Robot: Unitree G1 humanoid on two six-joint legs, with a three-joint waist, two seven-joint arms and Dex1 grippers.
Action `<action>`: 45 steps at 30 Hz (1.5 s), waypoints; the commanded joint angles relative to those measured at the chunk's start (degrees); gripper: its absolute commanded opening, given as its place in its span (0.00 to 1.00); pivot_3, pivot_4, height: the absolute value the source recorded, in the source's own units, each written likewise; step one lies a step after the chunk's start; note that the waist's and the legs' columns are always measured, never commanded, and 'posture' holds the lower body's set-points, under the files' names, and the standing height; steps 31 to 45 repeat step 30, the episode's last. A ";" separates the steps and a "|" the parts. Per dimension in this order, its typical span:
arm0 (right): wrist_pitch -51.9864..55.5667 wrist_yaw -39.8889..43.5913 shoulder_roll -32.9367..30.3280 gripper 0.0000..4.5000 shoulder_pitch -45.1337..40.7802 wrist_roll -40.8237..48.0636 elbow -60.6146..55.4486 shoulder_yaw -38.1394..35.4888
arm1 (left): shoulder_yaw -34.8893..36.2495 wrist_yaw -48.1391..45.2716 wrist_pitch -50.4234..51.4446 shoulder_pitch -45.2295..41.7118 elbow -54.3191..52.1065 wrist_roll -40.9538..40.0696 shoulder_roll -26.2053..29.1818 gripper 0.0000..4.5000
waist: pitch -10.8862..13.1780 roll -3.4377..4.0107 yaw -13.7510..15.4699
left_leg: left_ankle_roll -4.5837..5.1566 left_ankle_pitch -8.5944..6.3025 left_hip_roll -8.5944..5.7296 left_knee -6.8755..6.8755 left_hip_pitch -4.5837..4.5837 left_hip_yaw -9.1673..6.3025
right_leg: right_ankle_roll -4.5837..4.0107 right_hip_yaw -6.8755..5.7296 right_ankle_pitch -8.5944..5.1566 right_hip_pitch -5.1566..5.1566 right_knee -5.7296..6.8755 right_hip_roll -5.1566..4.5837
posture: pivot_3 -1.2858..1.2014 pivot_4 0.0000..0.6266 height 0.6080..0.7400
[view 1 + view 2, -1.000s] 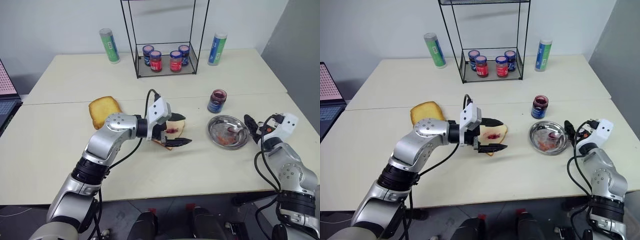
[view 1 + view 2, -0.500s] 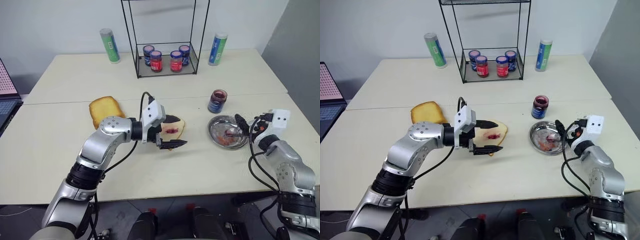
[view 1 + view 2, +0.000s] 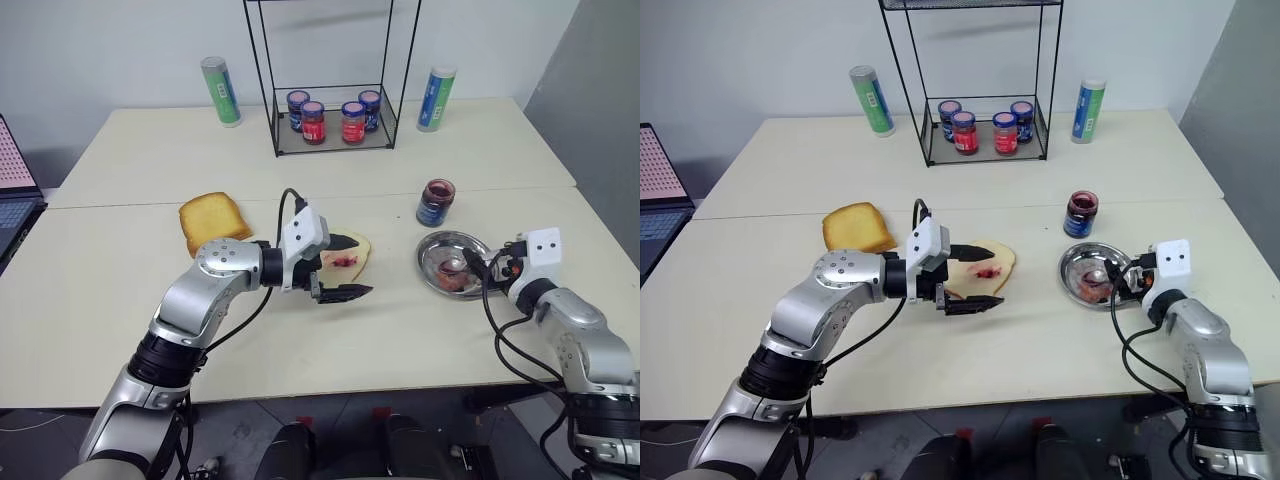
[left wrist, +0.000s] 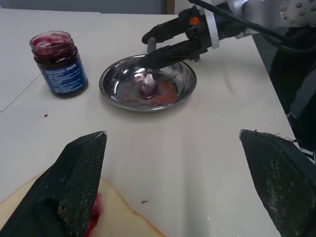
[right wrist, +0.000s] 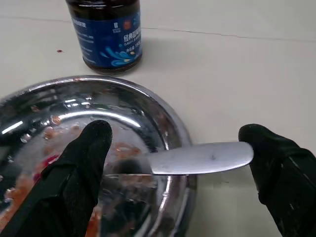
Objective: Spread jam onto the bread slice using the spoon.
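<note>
A: Left gripper [image 3: 343, 267]?

B: Jaws spread wide, holding nothing. One finger lies over the bread slice [image 3: 350, 256], the other sits off its near edge above the table [image 3: 330, 350].

A: Jam on the bread?

B: A small dark red blob of jam [image 3: 343, 261] on the slice, close by the left gripper's fingers. Not spread across the surface.

A: Spoon?

B: The spoon [image 5: 200, 158] lies in the steel dish [image 3: 430, 255], bowl end down in the red smears, handle resting over the rim and pointing out toward the right arm.

A: Right gripper [image 3: 1121, 281]?

B: Also spread open, empty. Its fingers stand on either side of the spoon handle at the dish's edge; the right wrist view shows the handle's end right up at one fingertip, no grip.

A: Surroundings?

B: Open jam jar [image 3: 435, 202] just behind the dish. A toasted slice [image 3: 213, 220] lies to the left of the bread. A wire rack [image 3: 330, 120] at the back holds four jars, with a tube-shaped container on each side.
</note>
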 commanded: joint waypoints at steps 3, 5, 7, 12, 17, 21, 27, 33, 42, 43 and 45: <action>-2.12 0.71 -1.78 0.99 -0.72 -2.78 -2.17 -1.16 | 2.04 0.83 -1.26 -0.40 -1.47 0.02 -0.11 1.00 | 0.00 0.00 0.03 | 0.00 0.00 0.00 0.00 0.00 0.00 | 0.00 0.00 0.00 0.00 0.00 0.00 | 0.52 0.24 1.00; -1.79 0.69 -1.58 0.99 -1.22 -1.96 -2.49 -2.39 | 2.26 0.90 -1.43 -0.32 -1.35 0.07 0.00 1.00 | 0.00 0.00 0.06 | 0.00 0.00 0.00 0.02 0.00 0.00 | 0.00 0.00 0.00 0.02 0.00 -0.02 | 0.52 0.24 1.00; -1.17 0.89 -1.37 0.99 -1.56 -0.55 -3.38 -3.61 | 2.56 1.04 -1.56 -0.25 -1.28 0.09 0.26 1.00 | 0.00 0.00 0.08 | 0.00 0.00 0.00 0.01 0.00 -0.01 | 0.00 0.00 0.00 0.02 0.00 -0.03 | 0.52 0.24 1.00; 10.46 7.93 -4.88 0.99 -2.65 13.11 -14.04 -8.69 | 7.11 0.46 0.40 0.46 -0.54 -0.67 5.66 1.00 | 0.00 0.00 -0.17 | 0.00 0.00 0.06 -0.01 0.00 -0.02 | 0.00 0.00 0.00 0.00 0.01 -0.01 | 0.52 0.24 1.00; 25.83 18.64 -14.58 0.99 -1.08 28.47 -21.86 -10.54 | 13.65 -0.88 2.32 4.36 1.57 0.03 16.01 1.00 | 0.00 0.00 -0.07 | 0.01 -0.01 0.09 0.00 0.01 -0.11 | 0.00 -0.10 0.00 0.08 -0.03 0.00 | 0.52 0.24 1.00; 30.32 24.29 -21.31 0.99 2.26 33.42 -26.07 -10.90 | 21.67 -3.02 5.85 11.02 2.25 -2.55 23.74 1.00 | 0.04 -0.08 0.06 | 0.02 -0.01 0.11 -0.01 0.00 -0.13 | 0.00 -0.13 0.00 0.08 -0.06 -0.02 | 0.52 0.24 1.00; 31.81 21.87 -21.16 0.99 3.14 35.35 -26.28 -12.29 | 24.57 -2.42 8.98 14.92 -1.64 -5.07 25.84 1.00 | 0.08 -0.16 0.88 | 0.02 -0.01 0.22 0.03 0.02 -0.14 | 0.01 -0.18 -0.01 0.17 -0.06 -0.06 | 0.52 0.24 1.00; 31.48 21.18 -20.95 0.99 4.54 35.31 -26.70 -12.73 | 24.52 -1.87 10.27 15.26 -3.06 -6.38 25.28 1.00 | 0.08 -0.17 1.35 | 0.02 -0.01 0.19 0.06 0.03 -0.17 | 0.02 -0.20 0.00 0.24 -0.09 -0.08 | 0.52 0.24 1.00; 31.48 21.18 -20.95 0.99 4.54 35.31 -26.70 -12.73 | 24.52 -1.87 10.27 15.26 -3.06 -6.38 25.28 1.00 | 0.08 -0.17 1.35 | 0.02 -0.01 0.19 0.06 0.03 -0.17 | 0.02 -0.20 0.00 0.24 -0.09 -0.08 | 0.52 0.24 1.00; 31.48 21.18 -20.95 0.99 4.54 35.31 -26.70 -12.73 | 24.52 -1.87 10.27 15.26 -3.06 -6.38 25.28 1.00 | 0.08 -0.17 1.35 | 0.02 -0.01 0.19 0.06 0.03 -0.17 | 0.02 -0.20 0.00 0.24 -0.09 -0.08 | 0.52 0.24 1.00; 31.48 21.18 -20.95 0.99 4.54 35.31 -26.70 -12.73 | 24.52 -1.87 10.27 15.26 -3.06 -6.38 25.28 1.00 | 0.08 -0.17 1.35 | 0.02 -0.01 0.19 0.06 0.03 -0.17 | 0.02 -0.20 0.00 0.24 -0.09 -0.08 | 0.52 0.24 1.00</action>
